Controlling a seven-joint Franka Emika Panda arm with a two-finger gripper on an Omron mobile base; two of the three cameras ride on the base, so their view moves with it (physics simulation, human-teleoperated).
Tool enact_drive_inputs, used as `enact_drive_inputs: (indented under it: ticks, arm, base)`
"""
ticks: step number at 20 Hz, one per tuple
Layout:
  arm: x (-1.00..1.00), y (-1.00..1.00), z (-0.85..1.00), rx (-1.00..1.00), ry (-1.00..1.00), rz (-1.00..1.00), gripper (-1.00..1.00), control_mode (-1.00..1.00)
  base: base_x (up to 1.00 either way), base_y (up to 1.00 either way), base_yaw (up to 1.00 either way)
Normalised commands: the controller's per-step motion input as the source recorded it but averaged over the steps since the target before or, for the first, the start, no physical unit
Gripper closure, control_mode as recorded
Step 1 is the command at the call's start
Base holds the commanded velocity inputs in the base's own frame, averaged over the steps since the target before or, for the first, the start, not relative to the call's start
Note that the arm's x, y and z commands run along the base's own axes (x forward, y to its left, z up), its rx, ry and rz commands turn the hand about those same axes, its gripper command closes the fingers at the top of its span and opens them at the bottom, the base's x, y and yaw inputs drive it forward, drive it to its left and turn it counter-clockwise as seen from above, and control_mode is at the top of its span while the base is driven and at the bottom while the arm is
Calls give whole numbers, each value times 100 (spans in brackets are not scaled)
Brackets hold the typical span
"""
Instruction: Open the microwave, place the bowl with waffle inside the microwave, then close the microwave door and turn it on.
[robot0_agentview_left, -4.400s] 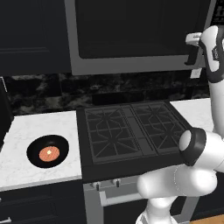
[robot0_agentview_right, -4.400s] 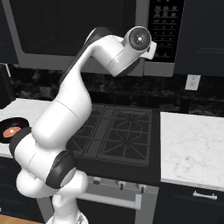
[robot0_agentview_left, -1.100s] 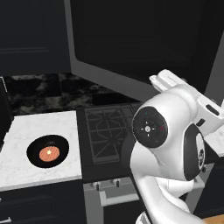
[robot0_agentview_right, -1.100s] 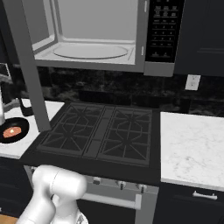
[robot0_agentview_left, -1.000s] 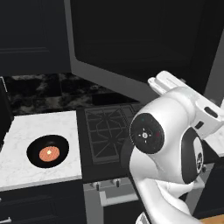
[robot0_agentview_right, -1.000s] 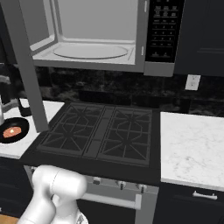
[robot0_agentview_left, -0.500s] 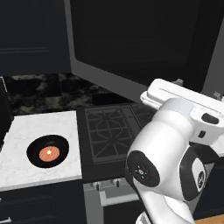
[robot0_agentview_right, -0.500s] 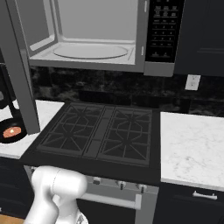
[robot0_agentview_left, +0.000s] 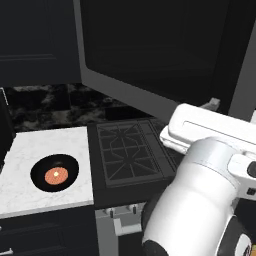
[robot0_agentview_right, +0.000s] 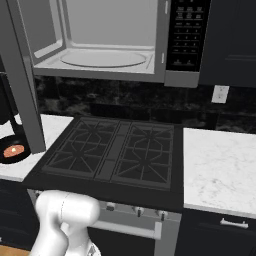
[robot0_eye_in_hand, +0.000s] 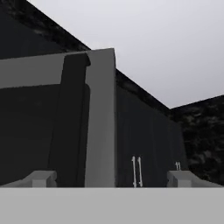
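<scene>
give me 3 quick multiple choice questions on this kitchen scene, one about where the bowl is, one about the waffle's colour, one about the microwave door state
1. Where is the bowl?
A. on the white counter left of the stove
B. inside the microwave
C. on a stove burner

2. What colour is the waffle?
A. green
B. orange-brown
C. white

3. How does the microwave door stand?
A. shut
B. swung open
C. taken off

Key: 1 A, the left base view shows the black bowl on the marble beside the stove. 2 B, an orange-brown disc lies in the bowl. 3 B, the right base view shows the pale interior bare and the door swung out at the left.
</scene>
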Motion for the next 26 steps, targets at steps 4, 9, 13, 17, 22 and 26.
enact_drive_inputs:
  ticks: [4, 9, 13, 17, 22, 26]
  arm:
    - [-24, -46, -1, -19, 11, 10, -100, -100]
    - [16, -76, -11, -4, 6, 24, -100, -100]
    - [0, -83, -24, 0, 5, 35, -100, -100]
    - [0, -64, -47, 0, 17, 68, -100, -100]
    - [0, -17, -56, -1, 33, 82, -100, -100]
    - [0, -4, -54, -3, 37, 84, -100, -100]
  base:
    - [0, 0, 0]
    - [0, 0, 0]
    - [0, 0, 0]
    - [0, 0, 0]
    - [0, 0, 0]
    - [0, 0, 0]
